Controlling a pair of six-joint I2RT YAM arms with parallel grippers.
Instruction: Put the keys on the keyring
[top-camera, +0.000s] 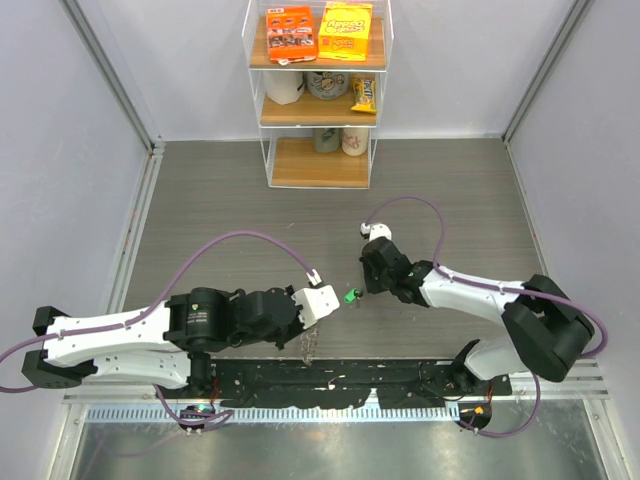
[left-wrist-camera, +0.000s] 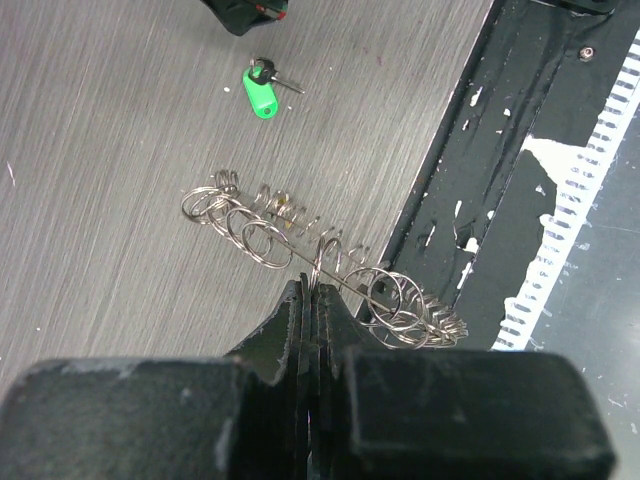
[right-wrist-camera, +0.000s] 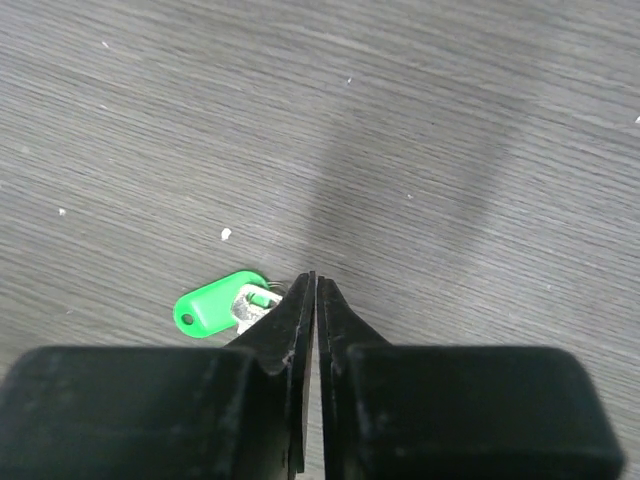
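Note:
The keyring (left-wrist-camera: 300, 250), a large wire ring hung with many silvery loops, is pinched by my left gripper (left-wrist-camera: 317, 288), which is shut on its wire. From above it hangs as a thin silvery cluster (top-camera: 310, 343) under my left gripper (top-camera: 325, 300). The green-headed key (left-wrist-camera: 260, 97) lies on the table beyond it, joined to a small black-headed key (left-wrist-camera: 263, 70). In the right wrist view the green key (right-wrist-camera: 212, 304) lies just left of my right gripper (right-wrist-camera: 315, 282), whose jaws are shut with nothing seen between them. The green key also shows in the top view (top-camera: 351, 296), between both grippers.
A clear shelf rack (top-camera: 318, 150) with snack packs and cups stands at the back. A black rail (top-camera: 330, 378) and a white perforated strip (top-camera: 300, 412) run along the near edge. Grey walls close both sides.

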